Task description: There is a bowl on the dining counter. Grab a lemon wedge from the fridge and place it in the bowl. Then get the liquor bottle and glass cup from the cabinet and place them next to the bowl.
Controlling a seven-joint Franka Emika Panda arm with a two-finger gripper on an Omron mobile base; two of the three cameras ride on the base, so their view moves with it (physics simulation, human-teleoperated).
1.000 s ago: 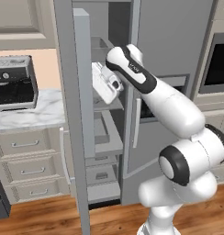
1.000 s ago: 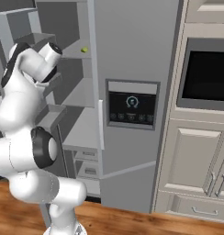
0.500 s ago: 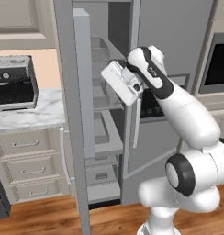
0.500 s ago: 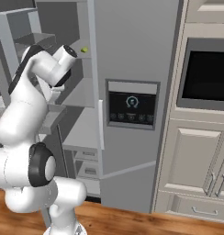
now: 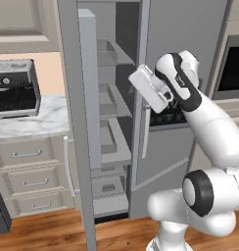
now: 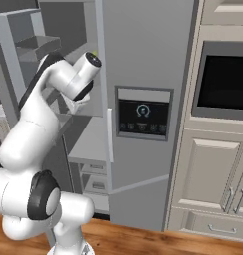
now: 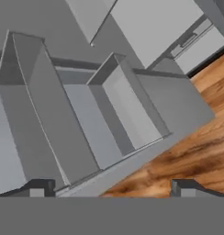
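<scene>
The grey fridge (image 5: pixel 182 34) stands with its left door (image 5: pixel 72 98) swung open, showing grey shelves (image 5: pixel 111 103). A tiny yellow-green lemon wedge (image 6: pixel 95 52) lies on an upper shelf, just behind my wrist. My white hand (image 5: pixel 149 89) hangs in front of the inner edge of the shut right door (image 6: pixel 143 50), angled down toward the open door. My gripper (image 7: pixel 111 187) is open with nothing between its fingertips (image 7: pixel 38 188), looking over the grey door bins (image 7: pixel 127 110). The bowl, dining counter, liquor bottle and glass cup are out of view.
A black coffee machine (image 5: pixel 13 88) sits on the marble worktop (image 5: pixel 33 127) over cream drawers left of the fridge. A built-in oven (image 6: pixel 225 82) and cream cabinet doors (image 6: pixel 208 169) stand to the right. Wood floor (image 7: pixel 187 151) lies below.
My hand has swung to the right, out from among the fridge shelves to in front of the right door's edge. It stays open and holds nothing.
</scene>
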